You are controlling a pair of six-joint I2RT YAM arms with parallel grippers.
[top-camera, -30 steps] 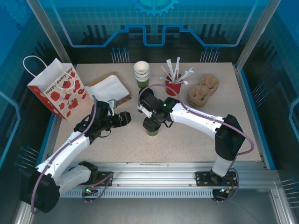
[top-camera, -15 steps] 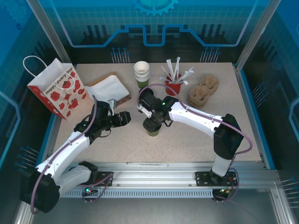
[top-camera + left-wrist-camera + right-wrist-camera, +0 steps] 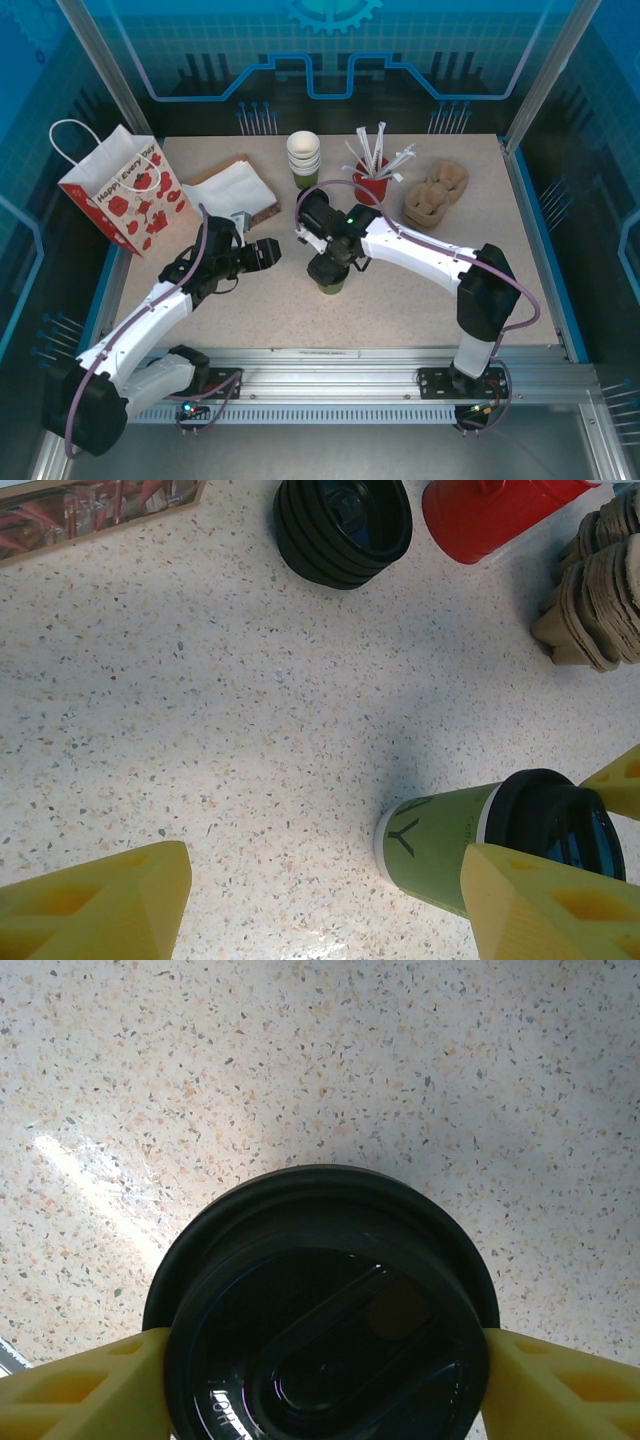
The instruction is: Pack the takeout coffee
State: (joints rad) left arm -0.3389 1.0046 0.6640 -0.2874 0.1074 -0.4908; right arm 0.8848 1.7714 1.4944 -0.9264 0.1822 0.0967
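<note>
A robot workbench seen from above, with two arms reaching in from the near edge. The coffee cup point(image 3: 328, 283), green paper with a black lid already on, stands upright near the middle of the table point(image 3: 420, 300), well apart from the flowered paper bag point(image 3: 125, 195) at the far left and from the cardboard cup carrier point(image 3: 437, 195) at the far right. The right gripper point(image 3: 327, 270) hangs directly over the cup. In its wrist view its yellow fingers point(image 3: 90, 1390) sit on either side of the lid's rim, at or just beside the edge, and it cannot be told whether they pinch it or stand just clear. The left gripper point(image 3: 272, 253) hovers near the cup's left side, its fingers spread wide and holding nothing. A stack of lidless cups point(image 3: 303, 158), a red cup of straws point(image 3: 372, 183) and a stack of spare lids point(image 3: 343, 525) stand further back. By the look of it, the lidding is done and the packing itself is not: the cup has yet to go into the carrier or the bag.
</note>
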